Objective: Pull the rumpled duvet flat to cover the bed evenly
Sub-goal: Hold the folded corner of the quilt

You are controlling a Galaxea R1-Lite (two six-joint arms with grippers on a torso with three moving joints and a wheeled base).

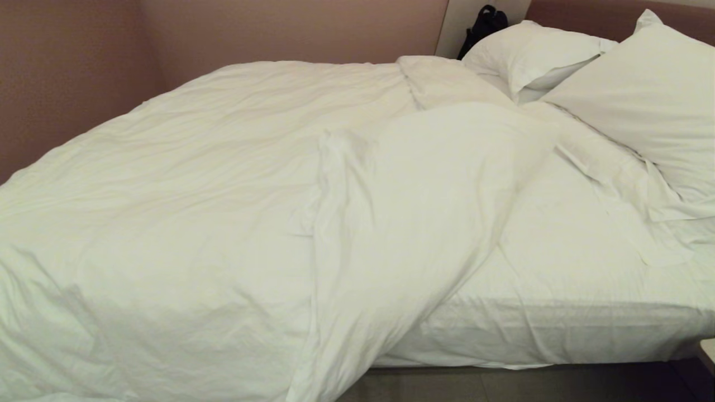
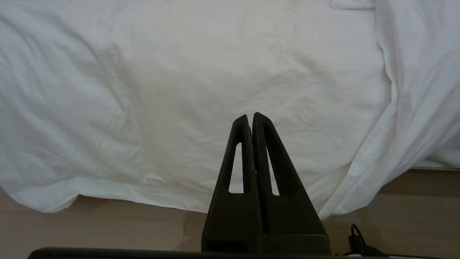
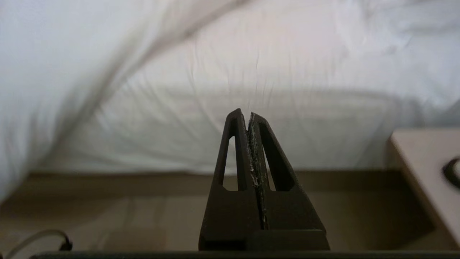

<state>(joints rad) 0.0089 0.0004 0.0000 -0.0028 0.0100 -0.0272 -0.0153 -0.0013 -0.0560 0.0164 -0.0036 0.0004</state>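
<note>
The puffy white duvet (image 1: 195, 184) lies rumpled over the left part of the bed (image 1: 558, 329), with a thick fold (image 1: 402, 223) running down the middle and hanging over the near side. To the right of that fold the white sheet (image 1: 581, 262) lies bare. My left gripper (image 2: 251, 116) is shut and empty, in front of the duvet's hanging edge (image 2: 143, 118) above the floor. My right gripper (image 3: 244, 113) is shut and empty too, facing the mattress side (image 3: 251, 129). Neither arm shows in the head view.
Two plump white pillows (image 1: 653, 95) lean at the head, by a reddish-brown headboard (image 1: 581, 17). A dark object (image 1: 483, 28) sits behind them. A pinkish wall (image 1: 72, 72) runs along the far side. A bedside table corner (image 3: 427, 158) stands near my right gripper. Wood floor (image 2: 90, 230) lies below.
</note>
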